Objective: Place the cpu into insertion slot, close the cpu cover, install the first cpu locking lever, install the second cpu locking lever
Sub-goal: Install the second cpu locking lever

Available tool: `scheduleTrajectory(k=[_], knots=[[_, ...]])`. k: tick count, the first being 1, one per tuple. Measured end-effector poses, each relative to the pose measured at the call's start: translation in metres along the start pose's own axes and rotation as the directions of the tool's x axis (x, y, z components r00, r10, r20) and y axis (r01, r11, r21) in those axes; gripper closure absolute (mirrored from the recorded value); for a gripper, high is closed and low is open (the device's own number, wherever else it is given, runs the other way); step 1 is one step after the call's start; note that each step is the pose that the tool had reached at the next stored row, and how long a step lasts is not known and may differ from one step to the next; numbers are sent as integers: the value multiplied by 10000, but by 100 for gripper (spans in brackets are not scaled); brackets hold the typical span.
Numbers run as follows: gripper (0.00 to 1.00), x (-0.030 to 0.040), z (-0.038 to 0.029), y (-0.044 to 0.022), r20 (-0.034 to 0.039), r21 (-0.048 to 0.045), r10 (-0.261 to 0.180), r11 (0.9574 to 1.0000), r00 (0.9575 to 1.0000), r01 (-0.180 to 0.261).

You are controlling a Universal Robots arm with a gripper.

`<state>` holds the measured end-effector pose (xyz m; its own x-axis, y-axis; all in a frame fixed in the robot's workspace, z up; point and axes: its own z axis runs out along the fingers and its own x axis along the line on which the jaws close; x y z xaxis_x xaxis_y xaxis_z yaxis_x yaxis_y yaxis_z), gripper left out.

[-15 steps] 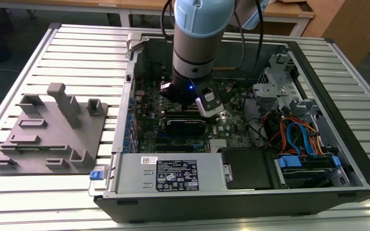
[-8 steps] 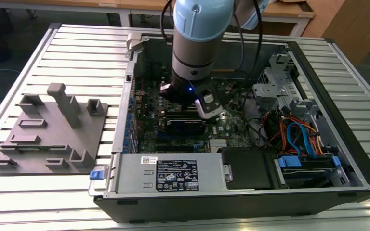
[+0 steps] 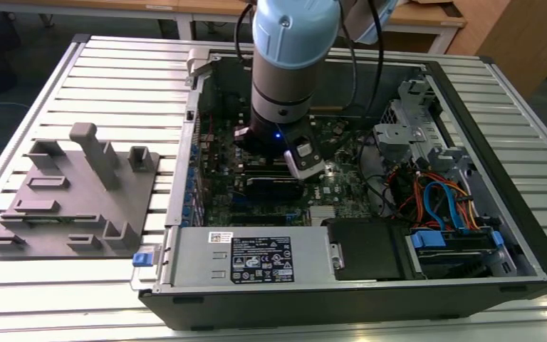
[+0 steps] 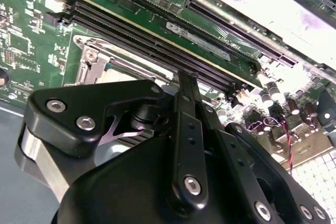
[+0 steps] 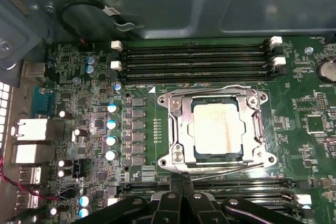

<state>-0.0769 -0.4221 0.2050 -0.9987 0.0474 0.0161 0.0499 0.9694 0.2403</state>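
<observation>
In the first wrist view the cpu (image 5: 218, 129), pale and square, lies in the insertion slot (image 5: 253, 155) on the green board. The cpu cover (image 5: 181, 129), a silvery frame, lies flat over it. One thin wire lever (image 5: 210, 88) runs along the socket's far edge and another (image 5: 226, 167) along its near edge. My gripper (image 5: 181, 178) is shut, its black fingertips right at the near lever wire; I cannot tell whether they touch it. In the second wrist view the gripper (image 4: 186, 77) points down beside the socket's metal corner (image 4: 92, 61). The arm (image 3: 283, 85) reaches down into the open computer case.
Long black memory slots (image 5: 194, 61) flank the socket on both sides, the near ones (image 5: 252, 184) just under the fingers. Capacitors (image 5: 111, 124) stand beside the socket. The case (image 3: 501, 92) walls in the board. Cables (image 3: 440, 199) and a grey fixture (image 3: 74, 192) lie to either side.
</observation>
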Motion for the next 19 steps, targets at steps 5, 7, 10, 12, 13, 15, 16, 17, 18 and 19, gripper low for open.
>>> scheduleTrajectory(k=[5,7,10,12,13,15,16,17,18,19], knots=[[89,23,36,-9,-13,-62,15,10000,10000,-15],[89,27,51,-13,-13,-99,22,9999,10000,-23],[89,35,70,-18,-16,-167,28,9999,10000,-29],[89,45,83,-22,-19,-217,28,9998,10000,-28],[89,50,90,-24,-20,-240,27,9997,10000,-28],[89,61,103,-28,-23,-286,27,9996,10000,-28],[89,65,110,-29,-24,-308,27,9995,10000,-28],[89,67,115,-30,-25,-332,26,9994,10000,-26],[89,69,118,-30,-29,-356,25,9994,10000,-26],[89,71,122,-30,-32,-387,26,9992,10000,-27]])
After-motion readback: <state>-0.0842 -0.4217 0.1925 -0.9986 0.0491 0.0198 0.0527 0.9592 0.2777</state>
